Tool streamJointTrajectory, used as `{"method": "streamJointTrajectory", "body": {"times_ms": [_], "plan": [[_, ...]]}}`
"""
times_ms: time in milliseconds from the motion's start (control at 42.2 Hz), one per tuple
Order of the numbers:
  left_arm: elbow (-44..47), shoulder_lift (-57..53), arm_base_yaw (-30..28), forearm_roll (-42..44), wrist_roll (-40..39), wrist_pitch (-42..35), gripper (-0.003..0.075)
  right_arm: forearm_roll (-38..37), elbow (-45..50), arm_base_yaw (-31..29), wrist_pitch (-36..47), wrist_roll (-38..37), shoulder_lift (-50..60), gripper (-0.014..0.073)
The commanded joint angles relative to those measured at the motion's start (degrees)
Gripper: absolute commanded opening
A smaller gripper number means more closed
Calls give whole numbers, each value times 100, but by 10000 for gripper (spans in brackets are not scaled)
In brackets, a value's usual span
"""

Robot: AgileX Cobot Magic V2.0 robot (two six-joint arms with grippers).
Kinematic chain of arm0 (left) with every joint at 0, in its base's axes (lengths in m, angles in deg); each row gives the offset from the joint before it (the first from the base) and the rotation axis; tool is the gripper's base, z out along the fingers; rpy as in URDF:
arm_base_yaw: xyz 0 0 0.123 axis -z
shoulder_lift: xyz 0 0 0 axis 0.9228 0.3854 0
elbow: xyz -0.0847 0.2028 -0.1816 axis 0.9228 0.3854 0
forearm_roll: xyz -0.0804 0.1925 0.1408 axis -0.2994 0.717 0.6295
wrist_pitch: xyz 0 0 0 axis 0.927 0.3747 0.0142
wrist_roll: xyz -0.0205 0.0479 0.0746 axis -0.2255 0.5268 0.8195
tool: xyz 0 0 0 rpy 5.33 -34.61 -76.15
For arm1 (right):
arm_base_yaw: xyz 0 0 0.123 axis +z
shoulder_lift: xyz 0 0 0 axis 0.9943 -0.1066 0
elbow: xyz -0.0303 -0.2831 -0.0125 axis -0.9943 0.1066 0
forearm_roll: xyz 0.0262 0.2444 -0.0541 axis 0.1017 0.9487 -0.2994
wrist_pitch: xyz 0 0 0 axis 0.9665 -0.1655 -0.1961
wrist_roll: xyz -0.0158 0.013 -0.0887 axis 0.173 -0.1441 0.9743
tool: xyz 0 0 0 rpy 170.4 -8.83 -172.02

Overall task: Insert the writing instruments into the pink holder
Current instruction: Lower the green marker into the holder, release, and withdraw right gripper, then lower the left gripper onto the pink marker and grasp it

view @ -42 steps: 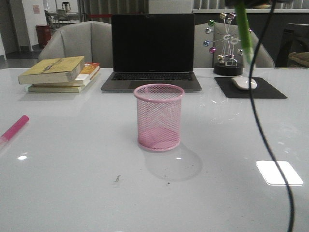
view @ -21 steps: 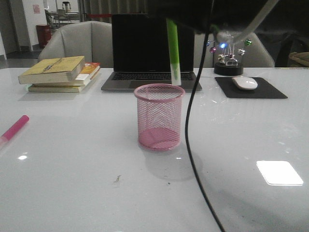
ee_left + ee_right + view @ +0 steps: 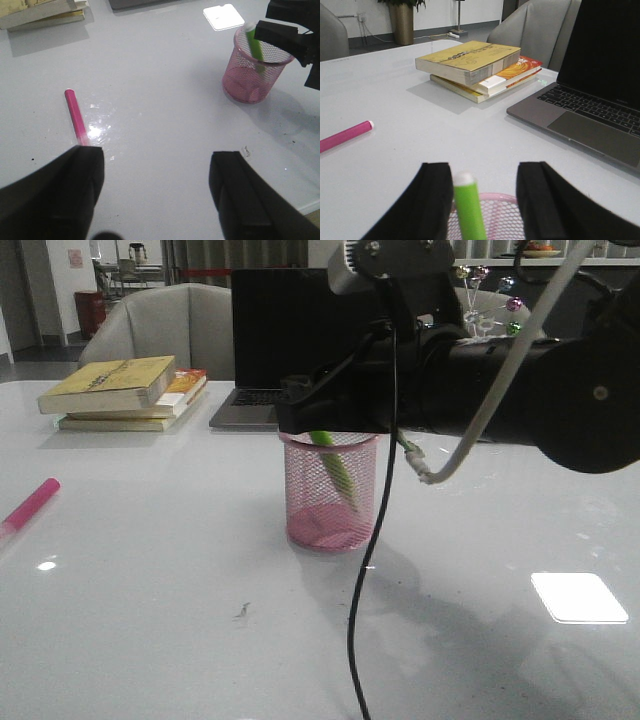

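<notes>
The pink holder stands mid-table in front of the laptop. The lime green marker leans inside it, its whitish end poking above the rim. My right gripper hovers right over the holder's mouth, open, with the marker next to one finger and a wide gap to the other. The pink marker lies flat near the table's left edge. My left gripper is open above bare table, the pink marker just ahead of one finger. The holder shows far off in the left wrist view.
An open laptop sits behind the holder, with a stack of books to its left. A desk toy with coloured balls stands at the back right. A black cable hangs from my right arm in front of the holder.
My right arm swung left from the back right and came down over the holder. The green marker went from hanging in the air into the holder, and the jaws have opened.
</notes>
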Motion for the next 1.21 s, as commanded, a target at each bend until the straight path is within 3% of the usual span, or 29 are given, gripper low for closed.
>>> {"method": "streamJointTrajectory", "body": {"times_ms": [0, 95, 166, 284, 473, 592, 734, 923, 1183], "plan": [[-167, 2, 39, -59, -6, -406, 506, -43, -131, 8, 562, 38, 578, 475], [-167, 2, 39, -59, -6, -406, 506, -48, -131, 8, 155, 38, 1171, 474], [-167, 2, 39, -59, -6, -406, 506, -48, -131, 8, -667, 38, 1822, 468], [-167, 2, 39, -59, -6, -406, 506, 45, -131, 8, -2761, -6, 2984, 468], [-167, 2, 39, -59, -6, -406, 506, 491, -145, 8, -6917, -6, 4763, 468], [-167, 142, -57, -59, -97, -299, 509, 635, -145, 8, -8552, -6, 5417, 468], [-422, 694, -203, 0, -389, 93, 511, 635, -145, 8, -9298, -6, 5844, 468], [-1069, 1880, -690, 0, -389, 592, 510, 635, -145, 8, -9314, -6, 5939, 468], [-1925, 3481, -1340, 0, -389, 594, 510, 635, -145, 3, -9320, -6, 5903, 468]]}}
